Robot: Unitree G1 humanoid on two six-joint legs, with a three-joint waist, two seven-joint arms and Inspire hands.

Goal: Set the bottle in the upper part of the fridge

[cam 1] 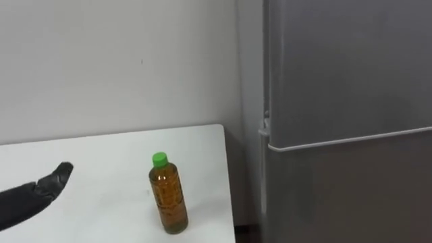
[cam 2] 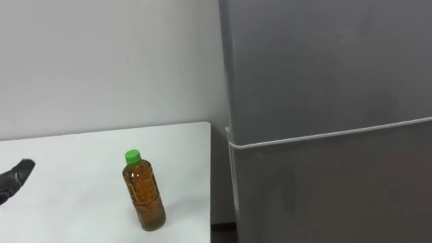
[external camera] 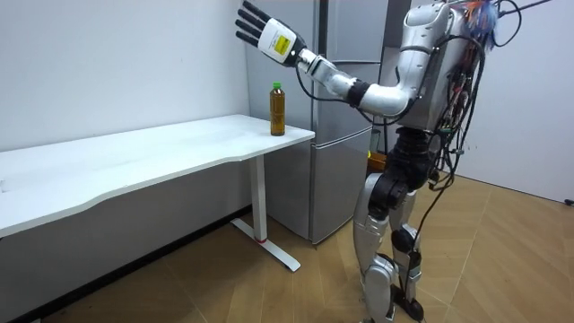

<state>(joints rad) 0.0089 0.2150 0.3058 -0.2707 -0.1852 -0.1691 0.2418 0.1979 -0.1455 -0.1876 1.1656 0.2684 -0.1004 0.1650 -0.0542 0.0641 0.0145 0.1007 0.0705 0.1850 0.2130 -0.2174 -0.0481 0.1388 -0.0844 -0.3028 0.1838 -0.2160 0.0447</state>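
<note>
Left hand [external camera: 269,34]: fingers straight and spread, holding nothing. It is raised above the bench, to the left of the bottle and apart from it.
Bottle [cam 1: 168,196]: upright on the bench with its green cap on and amber liquid inside. It stands untouched near the end of the bench that lies beside the fridge.
Bench [cam 1: 101,169]: white, with nothing else near the bottle. Its right edge runs close by the bottle, and a narrow gap separates that edge from the fridge.
Fridge [cam 1: 351,81]: grey, with both doors shut. A pale seam divides the upper door from the lower.
Stage, by my reading: the bottle is not yet grasped and the upper door is not yet opened.
Risk, tipping: a sweep in from the left could knock the tall, narrow bottle over.
Risk, edge: a push rightward could send it off the bench into the gap.
Risk, slip: the smooth round body may turn in a loose or high hold.
Risk, door: it must be opened first, and I cannot tell which way it swings.
Open room: there is broad bare bench to the left of the bottle and behind it to the wall. The floor before the fridge is free.
</note>
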